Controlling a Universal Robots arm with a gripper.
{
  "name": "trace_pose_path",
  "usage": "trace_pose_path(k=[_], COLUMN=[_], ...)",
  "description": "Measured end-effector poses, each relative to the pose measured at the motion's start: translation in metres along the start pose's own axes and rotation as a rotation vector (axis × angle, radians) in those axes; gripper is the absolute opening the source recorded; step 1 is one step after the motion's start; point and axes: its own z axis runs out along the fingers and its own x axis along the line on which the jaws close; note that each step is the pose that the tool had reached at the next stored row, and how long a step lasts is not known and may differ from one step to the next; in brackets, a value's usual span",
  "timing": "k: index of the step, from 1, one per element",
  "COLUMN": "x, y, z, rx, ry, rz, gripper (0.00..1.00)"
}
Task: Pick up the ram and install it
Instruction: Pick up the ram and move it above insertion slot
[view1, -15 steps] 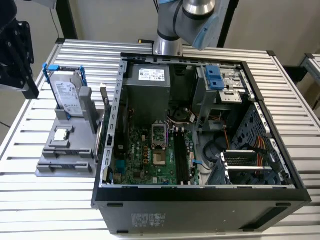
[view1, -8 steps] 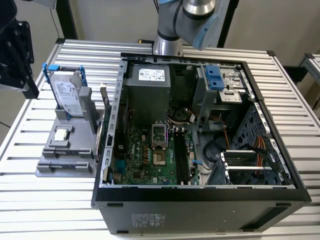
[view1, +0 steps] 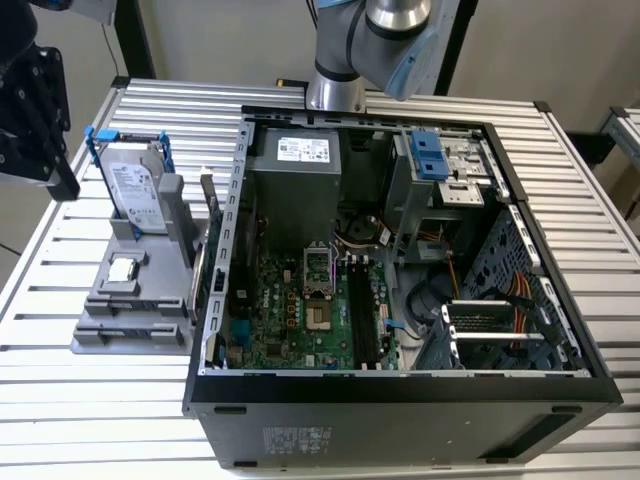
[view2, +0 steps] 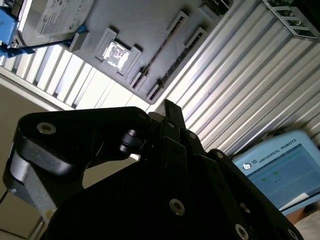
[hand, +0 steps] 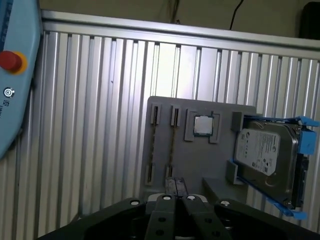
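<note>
The ram (hand: 172, 145) is a thin dark stick standing on edge in a slot of the grey fixture (hand: 220, 165), next to the small silver processor chip (hand: 202, 125). In the second wrist view the ram (view2: 161, 49) runs as a dark line beside that chip. In the exterior view the ram (view1: 208, 205) stands at the fixture's end nearest the camera. My gripper (view1: 62, 185) hangs well above the table, out past the fixture at the exterior view's left. Its fingers (hand: 167, 186) are pressed together, shut, with nothing between them.
A silver hard drive (view1: 135, 195) in a blue bracket leans on the fixture. The motherboard (view1: 300, 310) lies inside the case, with long black slots (view1: 362, 315) near its middle. The ribbed metal table (view1: 120, 400) extends around the case. A pale blue pendant (hand: 15, 75) is held by a person at the table's edge.
</note>
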Motion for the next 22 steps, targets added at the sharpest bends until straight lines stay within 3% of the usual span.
trace_pose_path(k=[15,22], x=[0.0006,0.0006], y=[-0.0001,-0.0002], z=[0.0118,0.0125], rx=[0.0004,0.0005], ry=[-0.0001,0.0], rz=[0.009,0.01], gripper=[0.0,0.0])
